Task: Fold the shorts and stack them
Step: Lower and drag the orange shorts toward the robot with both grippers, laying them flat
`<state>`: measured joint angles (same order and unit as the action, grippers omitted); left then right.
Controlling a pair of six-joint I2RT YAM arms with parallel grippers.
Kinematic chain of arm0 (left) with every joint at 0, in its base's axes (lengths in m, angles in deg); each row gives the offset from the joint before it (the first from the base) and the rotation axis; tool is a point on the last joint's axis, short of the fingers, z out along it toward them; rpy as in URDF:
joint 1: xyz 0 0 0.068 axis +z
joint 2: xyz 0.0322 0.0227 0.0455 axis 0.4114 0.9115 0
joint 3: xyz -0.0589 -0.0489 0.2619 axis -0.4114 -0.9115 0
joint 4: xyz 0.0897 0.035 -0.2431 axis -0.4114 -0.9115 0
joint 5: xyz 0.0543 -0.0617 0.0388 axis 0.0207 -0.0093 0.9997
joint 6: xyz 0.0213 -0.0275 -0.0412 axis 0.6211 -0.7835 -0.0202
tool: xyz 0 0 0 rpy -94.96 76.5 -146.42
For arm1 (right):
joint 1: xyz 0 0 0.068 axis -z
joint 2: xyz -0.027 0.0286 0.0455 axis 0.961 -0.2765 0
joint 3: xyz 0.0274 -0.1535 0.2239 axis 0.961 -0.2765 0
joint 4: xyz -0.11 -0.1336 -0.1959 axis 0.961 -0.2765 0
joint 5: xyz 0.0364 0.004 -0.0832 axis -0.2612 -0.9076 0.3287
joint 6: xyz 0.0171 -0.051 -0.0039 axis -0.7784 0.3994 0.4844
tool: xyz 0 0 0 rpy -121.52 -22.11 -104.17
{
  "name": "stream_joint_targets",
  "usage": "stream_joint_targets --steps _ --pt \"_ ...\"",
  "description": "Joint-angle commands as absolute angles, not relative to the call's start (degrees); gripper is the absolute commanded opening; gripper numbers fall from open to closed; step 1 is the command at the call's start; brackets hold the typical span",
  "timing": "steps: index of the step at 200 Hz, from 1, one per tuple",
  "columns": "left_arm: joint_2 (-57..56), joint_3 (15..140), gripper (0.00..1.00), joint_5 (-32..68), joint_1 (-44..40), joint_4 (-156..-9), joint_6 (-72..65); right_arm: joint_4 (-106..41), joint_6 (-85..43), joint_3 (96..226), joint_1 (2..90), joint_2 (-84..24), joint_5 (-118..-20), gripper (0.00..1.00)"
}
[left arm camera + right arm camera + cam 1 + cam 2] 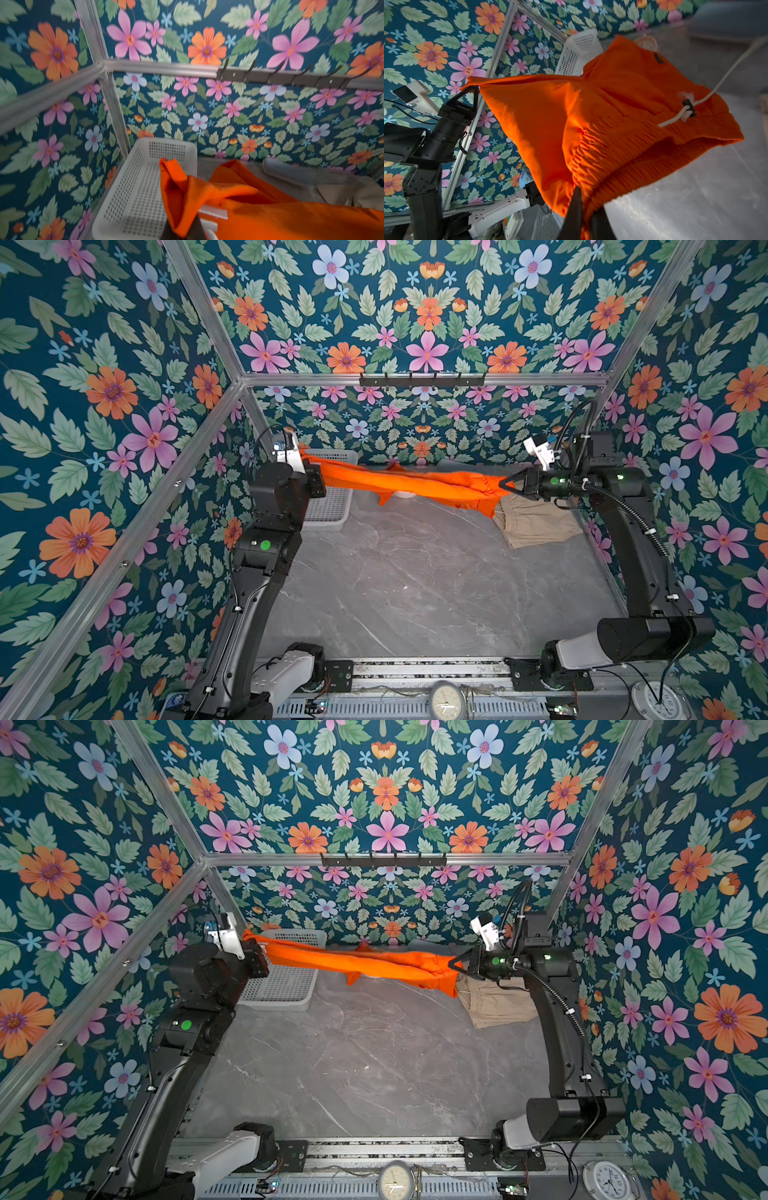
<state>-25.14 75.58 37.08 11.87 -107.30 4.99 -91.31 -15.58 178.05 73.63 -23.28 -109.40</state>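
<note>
Top views: both are showing the orange shorts point(407, 485) hanging in the air. They are stretching long between the two arms, over the back part of the counter point(415, 593).
Left end effector point(475, 88): it is pinching one end of the orange shorts, closed tight on the cloth, up above the white basket point(328, 526).
Right end effector point(505, 483): it is squeezing the bunched waistband point(623, 153), closed tight on it, just above the beige shorts point(536, 522).
Beige shorts: they are lying flat on the counter by the right wall and seem to be folded already.
Step in hand: the arms seem to be spreading the orange shorts out so they can be laid down flat.
Doing it well: both arms should be coming down together and pulling the cloth a little tight. They should be aiming for the bare middle of the counter, not the basket. Neither one should be letting go until the cloth is resting.
Look of the orange shorts: they are bright and thin, twisting like a rope in the middle, with one flap drooping down. The white drawstring point(726, 76) is dangling loose, so it may be getting trapped in a fold.
</note>
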Motion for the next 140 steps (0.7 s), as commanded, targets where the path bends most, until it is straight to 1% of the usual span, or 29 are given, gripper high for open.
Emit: stream_joint_targets --steps 1,20,36,46,65,96,140 --pt "-28.6 67.4 0.00 38.4 11.9 -113.2 -4.7 -93.0 -16.9 167.7 73.7 -20.1 -108.7 0.00" --pt "-30.7 60.4 0.00 36.4 11.9 -117.0 -11.3 -93.0 -19.9 156.3 73.7 -16.7 -106.3 0.00" --pt "-30.8 59.1 0.00 37.8 11.9 -122.5 -14.3 -94.9 -21.5 149.4 73.4 -14.6 -105.8 0.00" --pt "-30.9 59.5 0.00 39.1 11.9 -126.4 -14.9 -96.6 -22.6 146.3 72.0 -13.1 -103.7 0.00" --pt "-31.0 61.1 0.00 42.3 11.9 -133.8 -16.8 -99.5 -25.8 142.1 67.0 -11.1 -98.4 0.00" --pt "-32.4 61.1 0.00 44.4 11.9 -142.8 -21.3 -101.6 -31.9 135.4 59.9 -9.2 -95.1 0.00" --pt "-35.1 57.8 0.00 42.2 11.9 -142.6 -21.4 -105.5 -35.8 130.1 57.8 -5.4 -92.1 0.00"
